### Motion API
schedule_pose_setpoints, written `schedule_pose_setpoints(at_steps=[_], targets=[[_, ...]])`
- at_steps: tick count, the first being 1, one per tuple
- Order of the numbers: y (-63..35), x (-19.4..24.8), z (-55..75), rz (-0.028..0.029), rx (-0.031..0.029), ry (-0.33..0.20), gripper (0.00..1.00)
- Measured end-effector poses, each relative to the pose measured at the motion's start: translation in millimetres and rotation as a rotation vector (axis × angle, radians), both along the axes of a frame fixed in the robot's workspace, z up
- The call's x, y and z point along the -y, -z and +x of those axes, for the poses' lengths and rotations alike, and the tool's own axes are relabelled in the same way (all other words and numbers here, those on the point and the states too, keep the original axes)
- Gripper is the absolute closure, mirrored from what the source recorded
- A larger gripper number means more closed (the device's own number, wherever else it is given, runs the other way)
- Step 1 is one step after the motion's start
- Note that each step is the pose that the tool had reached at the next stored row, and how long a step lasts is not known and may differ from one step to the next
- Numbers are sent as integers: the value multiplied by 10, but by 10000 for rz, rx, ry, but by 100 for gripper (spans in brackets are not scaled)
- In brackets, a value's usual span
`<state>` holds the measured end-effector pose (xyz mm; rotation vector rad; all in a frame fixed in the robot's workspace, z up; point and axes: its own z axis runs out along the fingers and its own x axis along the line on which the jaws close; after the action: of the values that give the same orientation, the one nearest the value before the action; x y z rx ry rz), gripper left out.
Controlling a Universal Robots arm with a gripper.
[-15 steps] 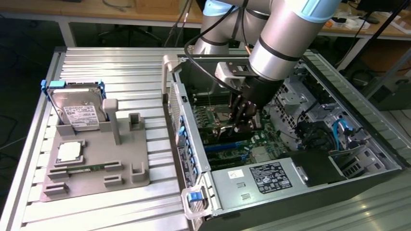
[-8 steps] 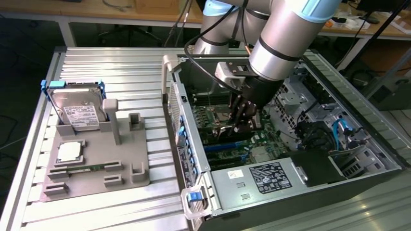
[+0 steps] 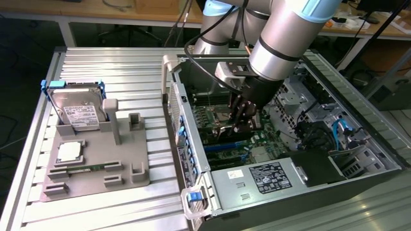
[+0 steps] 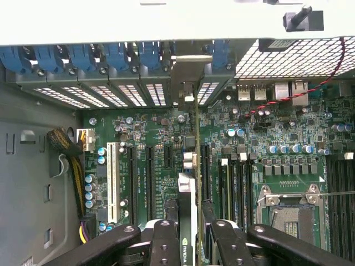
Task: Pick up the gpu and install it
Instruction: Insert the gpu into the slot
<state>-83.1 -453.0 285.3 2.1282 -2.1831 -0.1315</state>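
Inside the open computer case (image 3: 192, 159), my gripper (image 3: 240, 121) reaches down over the green motherboard (image 3: 222, 126). It is shut on the gpu (image 3: 230, 130), a thin dark card held on edge. In the wrist view the gpu (image 4: 187, 202) runs as a narrow strip away from between my two black fingers (image 4: 164, 241). The gripper (image 4: 191, 239) clamps it from both sides. The card's silvery bracket (image 4: 186, 75) stands at the case's rear wall among the blue slot clips. The card hangs in line with the expansion slots; whether it touches a slot I cannot tell.
At the exterior view's left, a grey fixture (image 3: 122, 159) on the ribbed metal table carries a silver hard drive in a blue frame (image 3: 77, 108), a processor chip (image 3: 69, 151) and a green RAM stick (image 3: 86, 168). The case also holds a CPU socket (image 4: 291, 208), a white slot (image 4: 115, 183) and a power supply (image 3: 270, 175).
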Motion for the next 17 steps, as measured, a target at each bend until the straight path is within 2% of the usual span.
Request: schedule_pose_setpoints(at_steps=[17], targets=[[0, 0, 0, 0, -66, 0, 73]])
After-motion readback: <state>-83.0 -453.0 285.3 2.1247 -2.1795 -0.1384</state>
